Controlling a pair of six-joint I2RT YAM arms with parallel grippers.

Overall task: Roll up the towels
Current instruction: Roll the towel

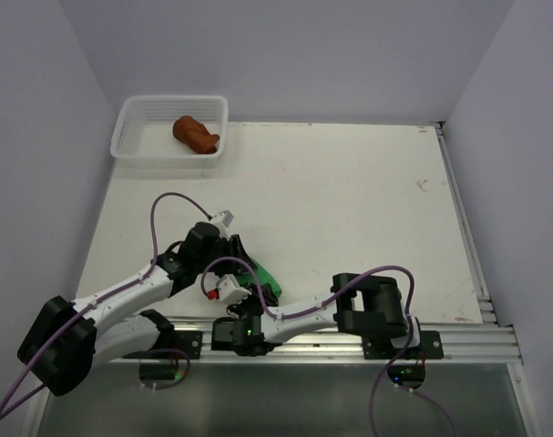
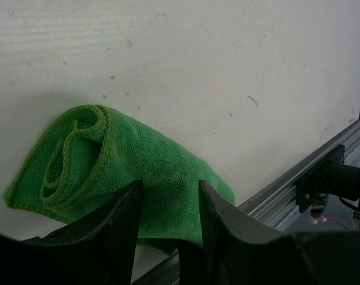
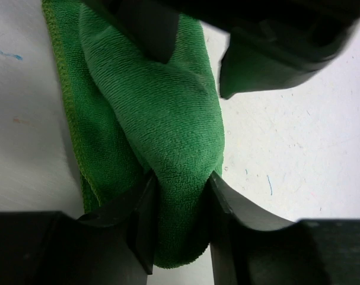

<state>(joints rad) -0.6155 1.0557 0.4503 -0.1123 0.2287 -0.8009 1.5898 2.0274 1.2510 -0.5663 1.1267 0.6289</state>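
Green towel (image 2: 138,160) lay rolled on surface (image 1: 349,200) near front edge; soft, light, limp terry, judged likely to unroll if slack; right gripper (image 3: 181,208) clenched on its fold; left gripper (image 2: 168,219) straddled roll, clamp unclear; best hold: loose outer edge.

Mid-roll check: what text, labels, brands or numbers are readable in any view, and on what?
None readable.
The green towel, rust-brown towel and white mesh basket carry no visible tag or print.
The small blue mark on the table is a scribble, not lettering.
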